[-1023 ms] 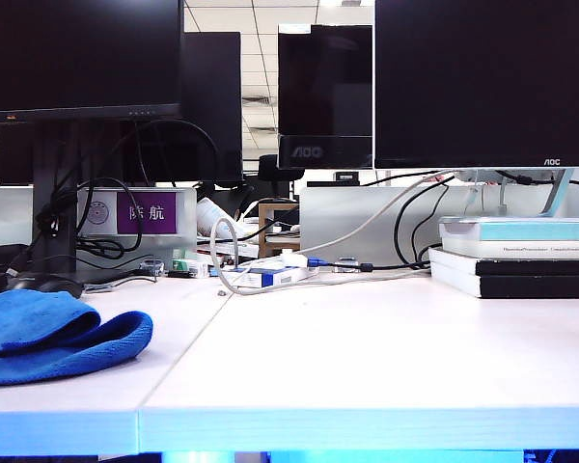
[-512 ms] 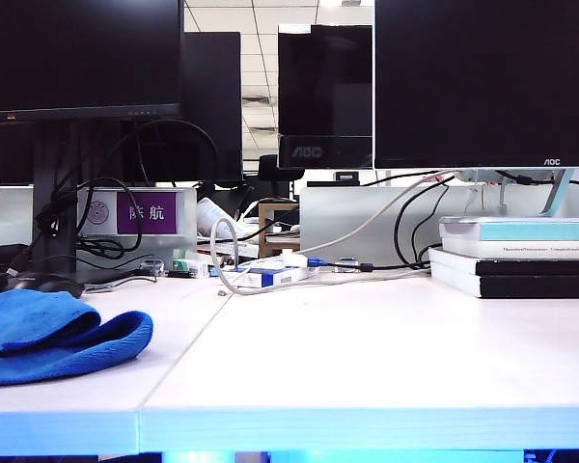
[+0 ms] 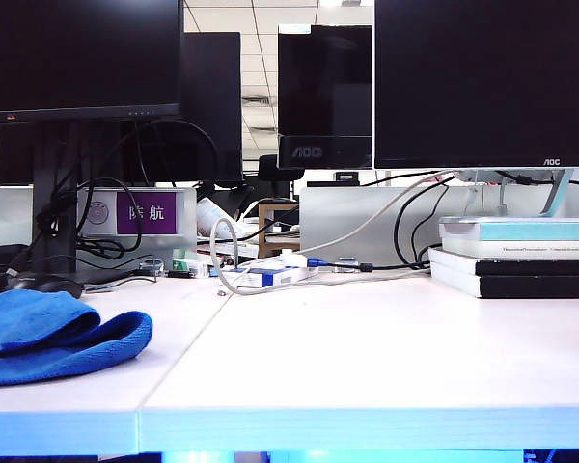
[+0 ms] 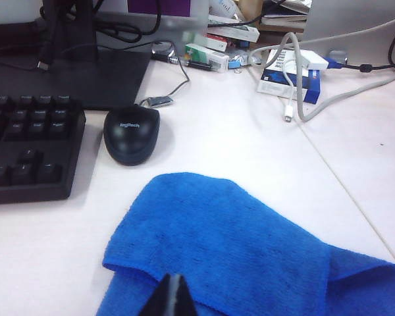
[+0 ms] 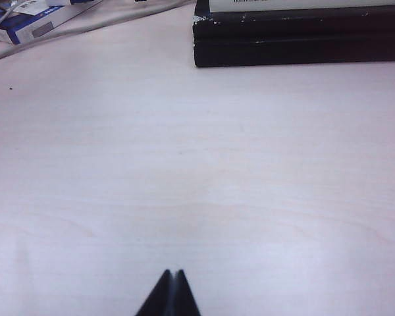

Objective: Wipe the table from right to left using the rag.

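On the left part of the table (image 3: 367,367) lies one blue rag (image 3: 48,338), folded in thick rolls and cut off by the exterior view's left edge. Just beyond it sit one black mouse (image 4: 131,133) and one keyboard (image 4: 26,148), only partly in frame. The left end effector (image 4: 172,296) hovers over the rag, tips pressed together and empty. The right end effector (image 5: 172,293), also clenched on nothing, hangs above bare table near two stacked black books (image 5: 303,36).

Open table (image 3: 367,357) spans middle and front edge. Obstacles: books (image 3: 516,256) at right rear, cables (image 3: 270,275) along back edge, mouse (image 4: 131,133) and keyboard (image 4: 26,155) at left rear.
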`<state>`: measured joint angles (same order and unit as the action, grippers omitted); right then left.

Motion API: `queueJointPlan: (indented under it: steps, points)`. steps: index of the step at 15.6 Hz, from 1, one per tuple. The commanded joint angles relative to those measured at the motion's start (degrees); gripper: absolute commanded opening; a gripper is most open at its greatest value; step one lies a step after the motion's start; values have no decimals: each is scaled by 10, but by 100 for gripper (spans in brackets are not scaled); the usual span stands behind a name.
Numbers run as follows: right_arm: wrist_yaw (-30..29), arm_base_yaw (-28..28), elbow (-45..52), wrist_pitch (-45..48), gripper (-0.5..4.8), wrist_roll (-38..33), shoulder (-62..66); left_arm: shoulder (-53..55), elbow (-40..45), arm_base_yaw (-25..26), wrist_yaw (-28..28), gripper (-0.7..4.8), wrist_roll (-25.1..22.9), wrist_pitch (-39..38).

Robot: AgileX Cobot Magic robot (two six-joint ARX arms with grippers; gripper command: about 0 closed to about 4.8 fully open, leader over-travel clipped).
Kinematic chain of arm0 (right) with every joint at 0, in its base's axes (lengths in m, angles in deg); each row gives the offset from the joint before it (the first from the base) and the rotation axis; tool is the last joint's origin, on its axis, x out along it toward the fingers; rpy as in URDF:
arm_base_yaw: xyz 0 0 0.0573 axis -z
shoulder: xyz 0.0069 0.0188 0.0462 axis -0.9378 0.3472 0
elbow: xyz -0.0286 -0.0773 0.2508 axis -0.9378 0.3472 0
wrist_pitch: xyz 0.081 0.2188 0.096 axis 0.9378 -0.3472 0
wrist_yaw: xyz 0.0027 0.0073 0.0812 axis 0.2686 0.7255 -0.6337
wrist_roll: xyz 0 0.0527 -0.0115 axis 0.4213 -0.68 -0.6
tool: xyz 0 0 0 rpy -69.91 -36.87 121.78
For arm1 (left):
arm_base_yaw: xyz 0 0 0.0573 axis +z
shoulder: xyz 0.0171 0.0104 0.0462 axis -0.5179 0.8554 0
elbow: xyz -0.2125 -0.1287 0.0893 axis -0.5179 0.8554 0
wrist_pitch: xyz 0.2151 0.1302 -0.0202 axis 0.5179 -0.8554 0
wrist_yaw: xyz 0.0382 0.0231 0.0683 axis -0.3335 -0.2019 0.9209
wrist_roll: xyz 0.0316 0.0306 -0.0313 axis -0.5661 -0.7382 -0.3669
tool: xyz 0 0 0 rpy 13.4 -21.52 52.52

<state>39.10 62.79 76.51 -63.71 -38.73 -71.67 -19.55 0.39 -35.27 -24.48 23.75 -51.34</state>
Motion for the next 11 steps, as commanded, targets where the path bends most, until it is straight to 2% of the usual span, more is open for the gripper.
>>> queueJointPlan:
  steps: [1, 7, 11]
  points:
    - [1, 1, 2, 1, -1, -1, 0, 0, 4, 0, 0, -5, 0, -5]
    - [-4, 0, 1, -7, -1, 0, 0, 0, 4, 0, 0, -5, 0, -5]
    - [17, -3, 0, -6, 0, 24, 0, 0, 4, 0, 0, -5, 0, -5]
